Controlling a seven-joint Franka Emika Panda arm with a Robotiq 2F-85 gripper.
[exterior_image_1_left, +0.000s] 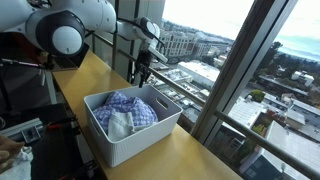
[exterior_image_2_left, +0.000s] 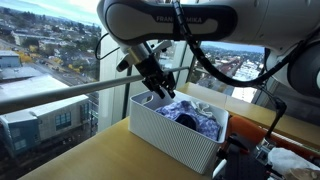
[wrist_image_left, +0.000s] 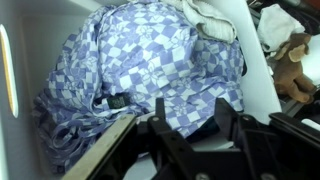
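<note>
Blue-and-white checked cloth lies bunched in a white rectangular plastic bin on the wooden surface; the black pincer hovers above it, fingers apart, empty.

A white bin is set on a long wooden counter, placed beside tall windows.

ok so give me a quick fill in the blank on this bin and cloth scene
The bin holding the cloth is ____ in colour. The checkered cloth is white and ____. The claw hangs over the bin, jaws ____. The bin stands on a ____ table.
Missing words: white, blue, open, wooden.
</note>
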